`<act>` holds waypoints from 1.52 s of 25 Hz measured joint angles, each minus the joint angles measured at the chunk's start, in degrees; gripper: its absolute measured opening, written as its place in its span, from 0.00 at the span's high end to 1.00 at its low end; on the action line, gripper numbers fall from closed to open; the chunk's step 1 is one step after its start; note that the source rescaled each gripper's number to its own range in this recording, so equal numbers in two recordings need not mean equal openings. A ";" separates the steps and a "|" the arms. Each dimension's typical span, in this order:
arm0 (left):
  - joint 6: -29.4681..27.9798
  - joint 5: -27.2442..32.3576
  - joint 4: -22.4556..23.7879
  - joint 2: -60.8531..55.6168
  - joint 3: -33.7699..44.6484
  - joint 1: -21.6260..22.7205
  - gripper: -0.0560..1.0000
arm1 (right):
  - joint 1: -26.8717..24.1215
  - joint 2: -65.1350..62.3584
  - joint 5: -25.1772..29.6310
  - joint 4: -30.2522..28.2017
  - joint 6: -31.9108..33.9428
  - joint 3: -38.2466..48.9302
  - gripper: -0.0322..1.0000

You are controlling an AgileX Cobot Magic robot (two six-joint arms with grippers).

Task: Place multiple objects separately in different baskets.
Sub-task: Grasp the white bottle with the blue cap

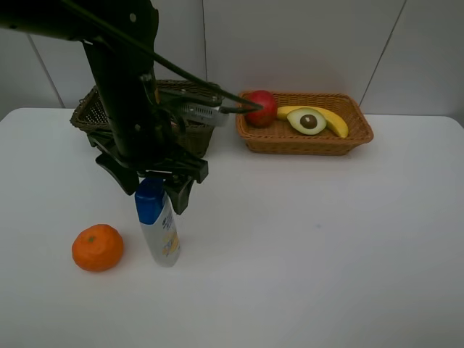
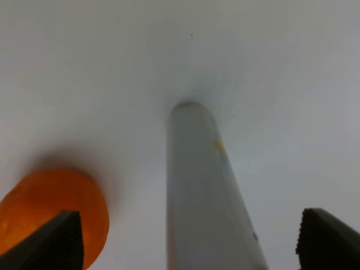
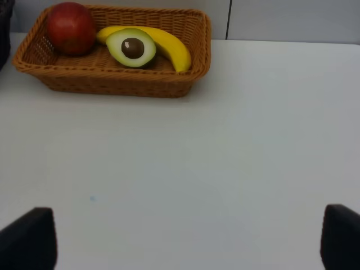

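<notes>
A white blue-capped bottle (image 1: 159, 232) stands upright on the table, with an orange (image 1: 97, 247) to its left. My left gripper (image 1: 154, 197) is open, with its fingers either side of the bottle's cap and not touching it. In the left wrist view the bottle (image 2: 205, 197) stands between the wide-apart fingertips (image 2: 53, 242), and the orange (image 2: 50, 205) is beside it. The orange-tan basket (image 1: 308, 143) holds a red apple (image 1: 262, 107), an avocado half (image 1: 307, 120) and a banana (image 1: 332, 121). The dark basket (image 1: 90, 110) is partly hidden behind my left arm. My right gripper (image 3: 183, 239) is open and empty.
The right wrist view shows the orange-tan basket (image 3: 112, 81) with the apple (image 3: 70, 28), avocado half (image 3: 131, 48) and banana (image 3: 171, 49) across bare white table. A grey panelled wall stands behind the baskets. The cup and the other bottles are out of sight.
</notes>
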 joint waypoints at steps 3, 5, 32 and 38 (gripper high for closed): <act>0.00 -2.21 -0.10 0.00 1.83 0.00 0.00 | 0.00 0.00 0.00 0.00 0.00 0.00 0.01; 0.00 -3.78 -0.15 0.00 2.86 0.00 0.00 | 0.00 0.00 0.00 0.00 0.00 0.00 0.01; 2.37 -4.72 -1.43 0.00 3.40 -0.07 0.50 | 0.00 0.00 0.00 0.00 0.00 0.00 0.01; 2.37 -4.66 -1.43 -0.09 3.40 -0.07 0.50 | 0.00 0.00 0.00 0.00 0.00 0.00 0.01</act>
